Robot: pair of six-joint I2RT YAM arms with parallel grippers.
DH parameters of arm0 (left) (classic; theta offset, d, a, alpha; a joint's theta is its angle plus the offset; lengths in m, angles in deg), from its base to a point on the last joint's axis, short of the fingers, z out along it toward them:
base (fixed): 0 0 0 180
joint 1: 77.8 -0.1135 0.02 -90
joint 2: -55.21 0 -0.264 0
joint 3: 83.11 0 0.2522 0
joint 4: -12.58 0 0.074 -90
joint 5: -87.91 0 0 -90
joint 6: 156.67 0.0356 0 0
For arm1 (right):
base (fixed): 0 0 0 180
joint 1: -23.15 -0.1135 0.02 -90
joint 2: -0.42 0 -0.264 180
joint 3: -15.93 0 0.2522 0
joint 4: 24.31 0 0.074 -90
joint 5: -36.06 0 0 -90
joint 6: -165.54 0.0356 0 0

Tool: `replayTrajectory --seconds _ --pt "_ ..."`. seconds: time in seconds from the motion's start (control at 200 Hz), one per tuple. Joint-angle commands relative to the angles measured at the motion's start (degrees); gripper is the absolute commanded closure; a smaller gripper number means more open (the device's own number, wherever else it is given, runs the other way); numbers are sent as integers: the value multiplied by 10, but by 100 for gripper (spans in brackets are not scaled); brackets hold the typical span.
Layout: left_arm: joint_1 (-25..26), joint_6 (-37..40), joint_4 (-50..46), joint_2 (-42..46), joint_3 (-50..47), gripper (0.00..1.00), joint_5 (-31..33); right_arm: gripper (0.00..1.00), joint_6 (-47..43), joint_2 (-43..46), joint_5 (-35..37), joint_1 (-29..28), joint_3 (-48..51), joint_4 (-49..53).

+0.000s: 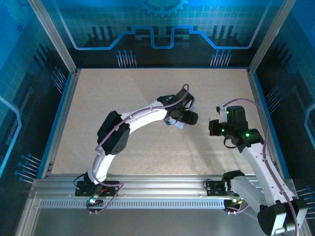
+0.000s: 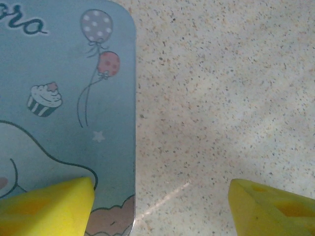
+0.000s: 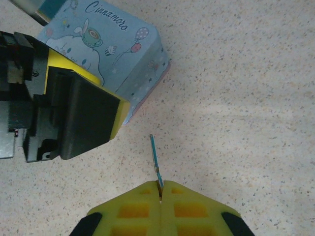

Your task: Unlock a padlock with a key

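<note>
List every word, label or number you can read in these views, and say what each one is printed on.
"Cinnamoro": dark cursive lettering on the lid of the cartoon tin, right wrist view. Whether more letters follow cannot be told.
"oro": the tail of the same lettering on the cartoon tin, left wrist view, cut off by the picture's edge.
Top view: nothing is legible.

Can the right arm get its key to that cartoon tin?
Probably not yet. The right gripper holds the key, but the left gripper hangs over the tin, in the way.
</note>
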Motion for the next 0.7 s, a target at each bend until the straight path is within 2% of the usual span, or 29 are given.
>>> replayTrajectory --seconds 0.0,0.205,0.41,0.57,0.695 --pt "2 -10 -13 32 -13 25 -22 100 1 6 -42 8 12 -16" --pt "-25 -8 38 117 -81 22 -22 100 11 -2 -111 7 37 -67" --pt "-78 -4 159 256 -274 21 -33 100 47 -52 -230 -2 62 -180" --pt "-118 -6 233 349 -418 16 -54 100 65 -115 -265 -28 59 -253" --pt "-120 16 273 388 -490 7 -53 100 98 -167 -287 -41 63 -328"
